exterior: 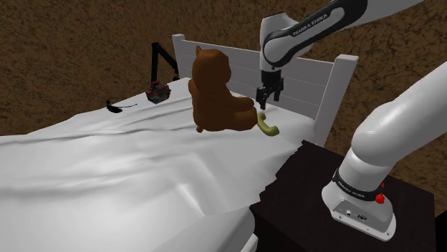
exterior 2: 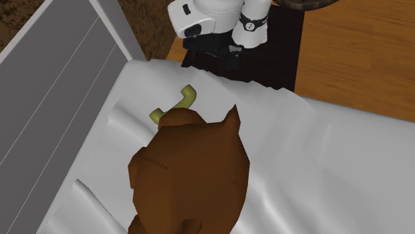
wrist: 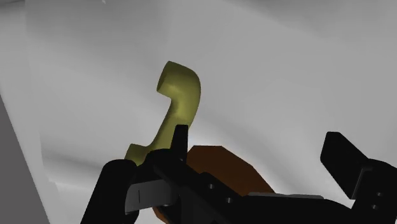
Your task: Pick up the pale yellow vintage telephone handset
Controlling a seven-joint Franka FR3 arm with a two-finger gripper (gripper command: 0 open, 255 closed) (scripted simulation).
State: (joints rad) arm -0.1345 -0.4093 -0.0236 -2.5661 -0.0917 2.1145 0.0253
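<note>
Hovering end effector (exterior: 268, 102), spread, above a yellowish telephone handset (exterior: 267, 126).
The handset lies on the bed (exterior: 143, 165), at the shoulder view's right of a brown toy (exterior: 215, 93), seemingly untouched.

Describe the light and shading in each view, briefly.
Shoulder view: fairly bright, with soft grey shading in the folds of the sheet; the handset looks olive. Second exterior view: flat, even light; the bear is shaded in facets. Wrist view: the sheet fades from bright to dark grey; the handset is lit along one edge.
</note>
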